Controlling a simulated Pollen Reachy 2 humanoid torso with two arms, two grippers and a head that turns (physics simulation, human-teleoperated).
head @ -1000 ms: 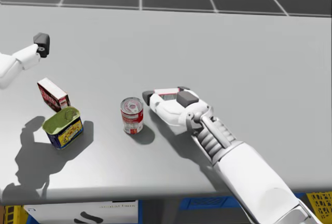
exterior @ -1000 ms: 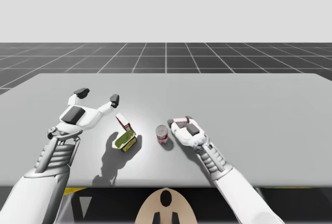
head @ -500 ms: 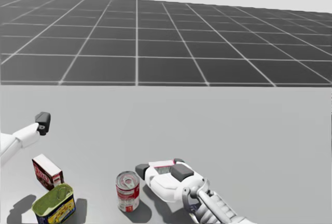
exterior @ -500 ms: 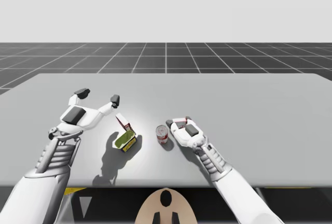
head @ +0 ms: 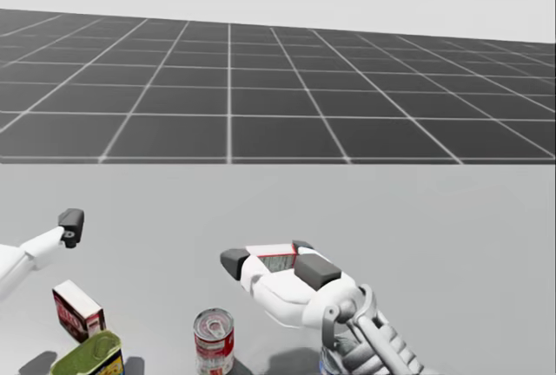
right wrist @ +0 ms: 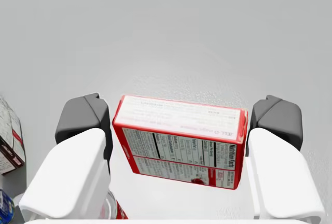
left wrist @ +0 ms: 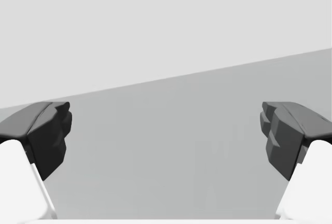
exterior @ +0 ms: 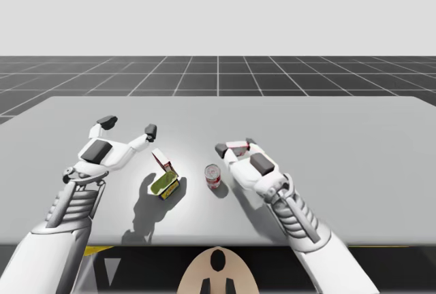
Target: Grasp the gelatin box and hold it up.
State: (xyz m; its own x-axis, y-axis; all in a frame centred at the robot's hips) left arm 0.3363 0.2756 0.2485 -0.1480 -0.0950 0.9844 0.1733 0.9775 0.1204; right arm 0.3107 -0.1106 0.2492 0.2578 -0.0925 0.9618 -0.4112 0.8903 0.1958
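- Now my right end effector [right wrist: 180,115] is pinching the gelatin box [right wrist: 179,143], a red box with a white upper face; one dark finger pad [right wrist: 83,117] presses on one short end and its partner presses on the other
- Seen in the high view, the box [exterior: 237,145] lies crosswise between the fingertips, a little right of the middle of the desk [exterior: 354,144] and farther back than the red and white can [exterior: 213,175]
- It looks raised off the grey surface, and the arm's shadow falls on the desk underneath
- From the head view, the held box [head: 274,260] hangs higher than the can [head: 214,340] and slightly to its right, while the can stands upright on the desk
- My left end effector [exterior: 129,126] hovers over the left part of the desk with its fingers [exterior: 150,131] spread wide; its own wrist view shows the two dark tips [left wrist: 49,130] far apart, with grey desk ahead of them
- Just right of the left end effector stands a small dark-red box [exterior: 161,160]
- Right at the near side of that box is a blue oblong tin [exterior: 165,184] with a green top, though I cannot tell whether the two touch
- To the right of the tin, and apart from it, the can stands between the tin and my right arm
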